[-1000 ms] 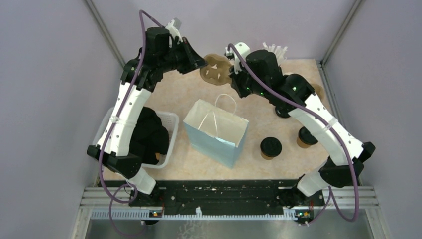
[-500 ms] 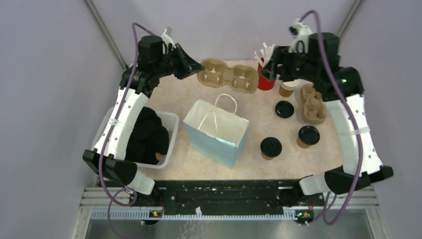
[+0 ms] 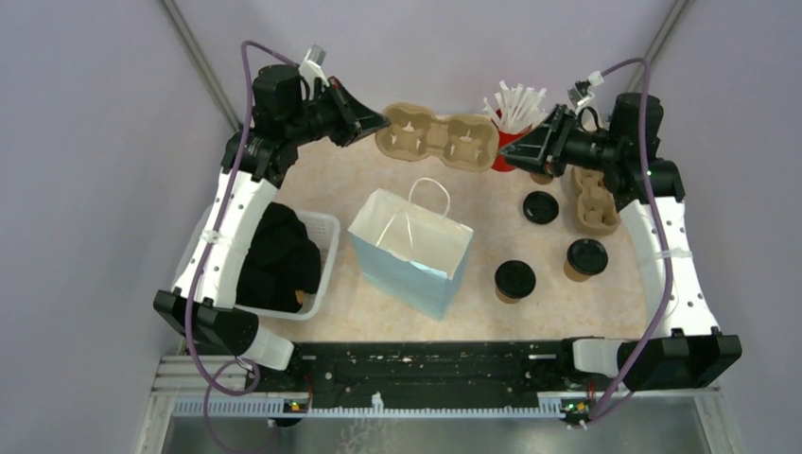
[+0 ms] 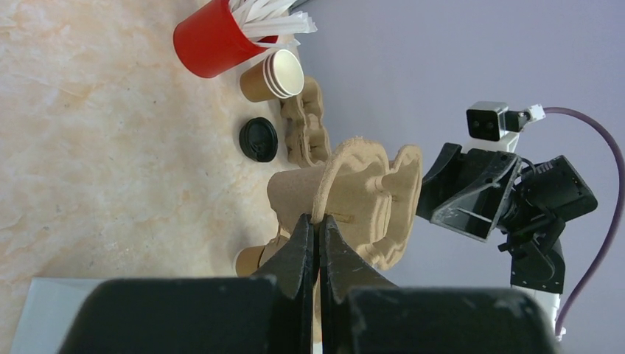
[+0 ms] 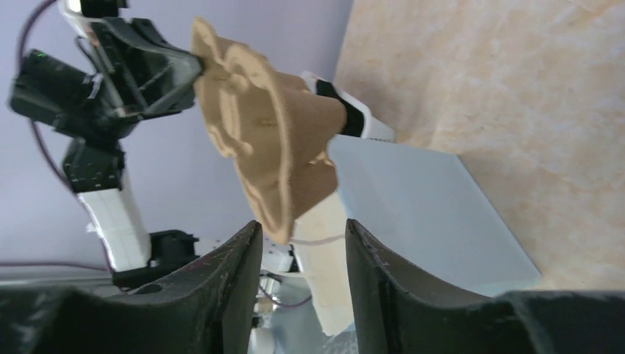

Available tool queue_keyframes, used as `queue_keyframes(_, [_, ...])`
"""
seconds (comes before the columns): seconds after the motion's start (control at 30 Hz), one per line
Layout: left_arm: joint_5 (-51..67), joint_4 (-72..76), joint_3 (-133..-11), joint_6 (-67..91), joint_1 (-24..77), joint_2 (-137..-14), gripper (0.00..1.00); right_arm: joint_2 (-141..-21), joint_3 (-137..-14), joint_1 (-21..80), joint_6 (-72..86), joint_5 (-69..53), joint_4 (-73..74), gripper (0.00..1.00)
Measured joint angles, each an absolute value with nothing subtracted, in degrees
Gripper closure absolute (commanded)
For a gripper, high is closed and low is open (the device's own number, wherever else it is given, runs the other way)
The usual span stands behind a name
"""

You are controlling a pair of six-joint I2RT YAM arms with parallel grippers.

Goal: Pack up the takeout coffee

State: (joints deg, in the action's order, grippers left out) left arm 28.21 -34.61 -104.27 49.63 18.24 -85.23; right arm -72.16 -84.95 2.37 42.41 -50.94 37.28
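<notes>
Cups (image 3: 515, 280) upright, lids up; carrier (image 3: 437, 142) lengthwise left-right in left pincer (image 3: 386, 121).

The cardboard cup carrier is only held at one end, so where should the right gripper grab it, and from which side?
Grip the thin flat rim at the free right end of the cup carrier, coming in from the right, level with it. The left gripper pinches the opposite rim, holding it flat in the air, and the open right gripper faces that edge.
</notes>
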Motion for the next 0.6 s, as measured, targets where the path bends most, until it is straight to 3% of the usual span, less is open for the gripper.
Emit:
queue_keyframes(0.1, [28.9, -34.2, -103.7, 49.7, 18.1, -85.2, 1.0, -71.8, -83.9, 2.3, 46.1, -53.1, 31.6, 0.5])
queue_keyframes(0.33, [29.8, -34.1, -103.0, 49.9, 18.0, -85.2, 1.0, -68.5, -75.4, 2.3, 55.7, -55.0, 18.8, 0.54])
queue_keyframes(0.6, [31.1, -33.2, -102.4, 50.1, 18.0, -85.2, 1.0, -68.7, -74.2, 2.4, 58.2, -55.0, 14.6, 0.73])
